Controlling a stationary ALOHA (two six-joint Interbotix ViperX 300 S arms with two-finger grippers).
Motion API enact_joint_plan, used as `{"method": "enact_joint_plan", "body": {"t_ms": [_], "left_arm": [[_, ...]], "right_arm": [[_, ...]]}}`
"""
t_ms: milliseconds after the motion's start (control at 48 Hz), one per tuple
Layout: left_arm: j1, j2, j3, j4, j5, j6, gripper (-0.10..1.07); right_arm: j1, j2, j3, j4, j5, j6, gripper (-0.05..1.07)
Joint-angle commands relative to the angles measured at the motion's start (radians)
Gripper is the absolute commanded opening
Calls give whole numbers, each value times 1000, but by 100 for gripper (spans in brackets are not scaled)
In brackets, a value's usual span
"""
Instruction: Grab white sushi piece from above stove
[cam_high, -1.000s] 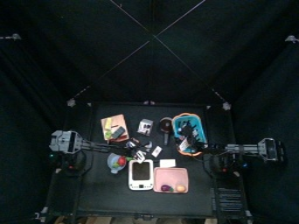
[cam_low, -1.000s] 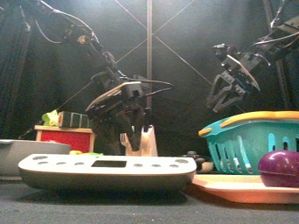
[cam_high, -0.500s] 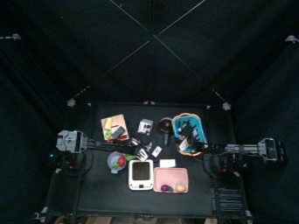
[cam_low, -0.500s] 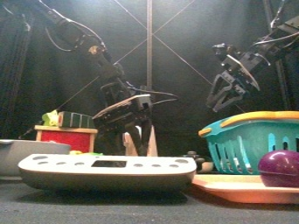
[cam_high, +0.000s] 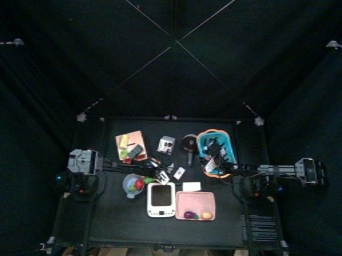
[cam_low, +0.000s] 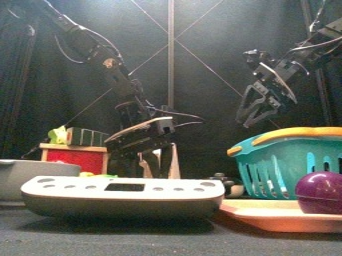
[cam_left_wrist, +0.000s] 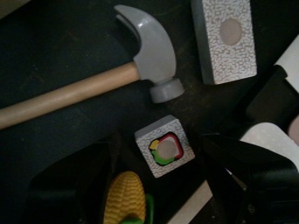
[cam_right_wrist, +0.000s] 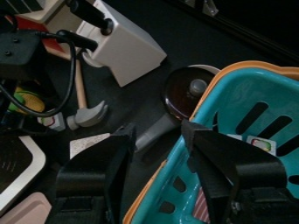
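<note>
The white stove (cam_high: 160, 200) lies at the table's front, next to the pink tray (cam_high: 197, 206); it fills the front view's foreground (cam_low: 127, 194). Behind it lie small white sushi pieces (cam_high: 178, 173). In the left wrist view a white speckled sushi piece with a green and red centre (cam_left_wrist: 163, 149) lies just ahead of my open left gripper (cam_left_wrist: 163, 188). A second white piece with a grey centre (cam_left_wrist: 228, 35) lies farther off. The left gripper hangs low behind the stove (cam_low: 150, 150). My right gripper (cam_right_wrist: 163, 166) is open and empty above the teal basket (cam_right_wrist: 251, 114), high in the front view (cam_low: 267, 95).
A hammer (cam_left_wrist: 146, 57) lies beside the sushi pieces and a toy corn (cam_left_wrist: 122, 197) sits between the left jaws. A purple toy (cam_low: 321, 190) is on the pink tray. A red box (cam_low: 74, 155), a grey bowl (cam_low: 20, 175) and a dark pan (cam_right_wrist: 187, 87) stand around.
My left gripper has lowered and tilted behind the stove, its jaws now pointing steeply down. The right arm has not moved.
</note>
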Motion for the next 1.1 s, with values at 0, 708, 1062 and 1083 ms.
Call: {"method": "enact_joint_plan", "body": {"t_ms": [0, 708, 1062, 1083], "left_arm": [[3, -9, -23, -2, -2, 2, 93], [-6, -118, -18, 57, -2, 20, 66], [-38, -189, -23, 190, -12, 78, 65], [-43, -196, -23, 209, -14, 80, 65]], "right_arm": [[0, -8, -20, -3, 0, 0, 83], [-3, -12, -17, 2, 2, 0, 83], [12, -61, -49, 5, -5, -6, 83], [11, -64, -51, 5, -8, -6, 83]]}}
